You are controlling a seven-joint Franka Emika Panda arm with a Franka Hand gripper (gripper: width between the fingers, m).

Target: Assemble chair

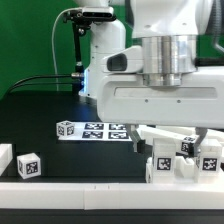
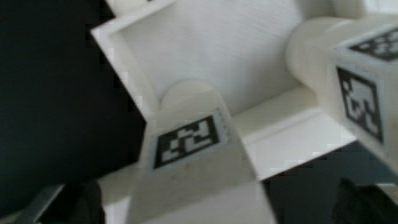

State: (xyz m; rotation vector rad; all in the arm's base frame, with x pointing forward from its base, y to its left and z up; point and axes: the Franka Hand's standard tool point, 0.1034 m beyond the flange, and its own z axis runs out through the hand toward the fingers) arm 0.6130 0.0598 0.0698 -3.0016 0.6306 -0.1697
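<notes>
Chair (image 1: 183, 158) partly joined at exterior view's right; loose white parts lie well apart. Gripper (image 2: 205, 208) jaws wide, gripping nothing, over a tagged leg (image 2: 187, 150); assembly unfinished

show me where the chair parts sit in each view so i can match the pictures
Exterior view: the chair parts form a white cluster low on the exterior view's right, beside the marker board.
Wrist view: the chair parts fill most of the picture, seen close up.
Shared landmark: the square tags on the parts show in both views, though which tag is which cannot be told.
</notes>
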